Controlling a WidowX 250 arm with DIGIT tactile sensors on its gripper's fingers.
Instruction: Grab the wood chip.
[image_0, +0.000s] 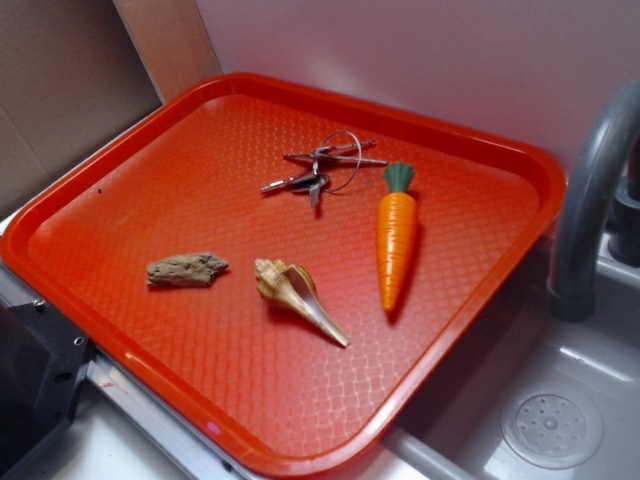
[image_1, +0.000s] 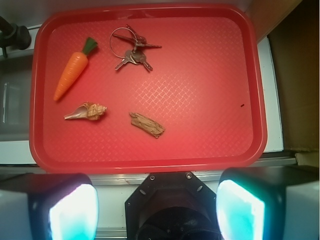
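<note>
The wood chip is a small jagged grey-brown piece lying flat on the red tray, toward its near-left part in the exterior view. My gripper is high above and behind the tray's near edge, open, with nothing between its two glowing pads. The chip lies well ahead of the jaws, roughly on their centre line in the wrist view. In the exterior view the gripper itself does not show.
A cream spiral seashell lies next to the chip. An orange toy carrot and a bunch of keys on a ring lie farther back. A grey faucet and sink stand beside the tray.
</note>
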